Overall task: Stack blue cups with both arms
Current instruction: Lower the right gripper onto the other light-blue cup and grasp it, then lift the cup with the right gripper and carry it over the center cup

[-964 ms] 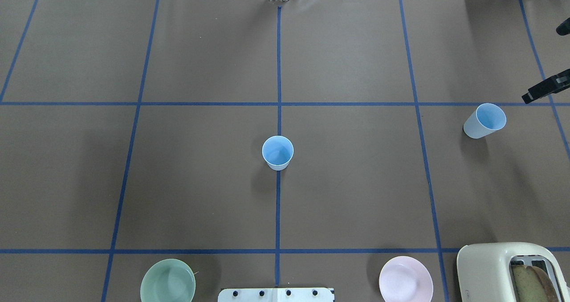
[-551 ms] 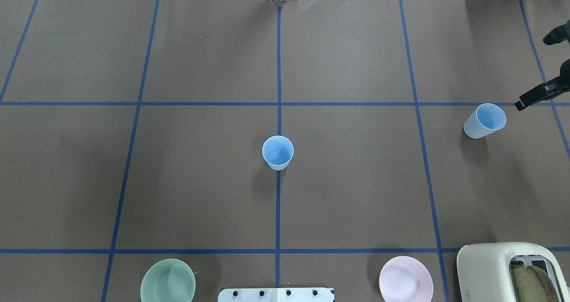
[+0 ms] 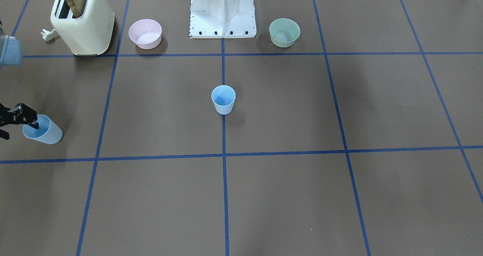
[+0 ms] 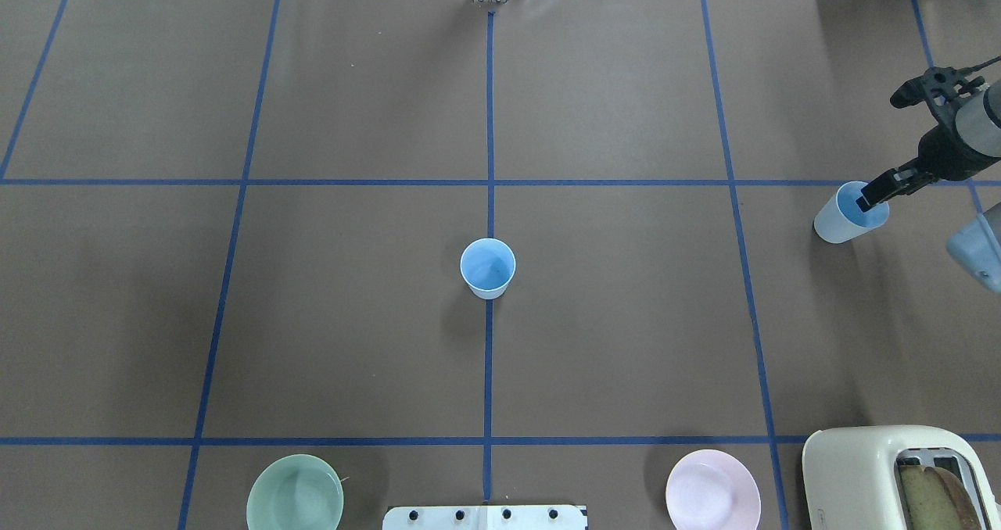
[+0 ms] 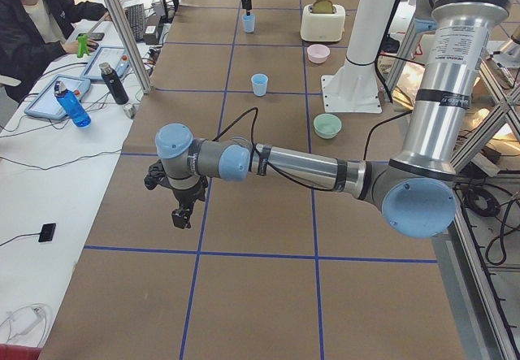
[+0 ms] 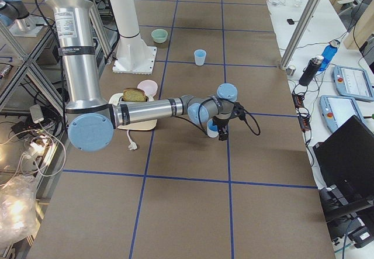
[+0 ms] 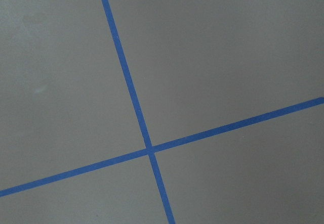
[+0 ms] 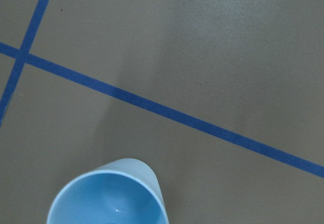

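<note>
One blue cup (image 4: 488,268) stands upright at the table's centre, also in the front view (image 3: 223,99). The other blue cup (image 4: 831,226) stands at the robot's far right, seen in the front view (image 3: 48,136) and at the bottom of the right wrist view (image 8: 109,199). My right gripper (image 4: 882,151) is open at this cup. One finger (image 4: 870,198) overlaps the cup's mouth; I cannot tell if it is inside. My left gripper (image 5: 180,212) shows only in the exterior left view, above bare table far from both cups; open or shut I cannot tell.
A cream toaster (image 4: 868,475) with bread stands near the robot's right front. A pink bowl (image 4: 712,500) and a green bowl (image 4: 295,503) flank the white pedestal base (image 3: 222,10). An operator (image 5: 32,19) sits at a side desk.
My right gripper has come in from the right edge and moved left onto the right cup, its near finger now over the cup's mouth. Both cups have stayed in place.
</note>
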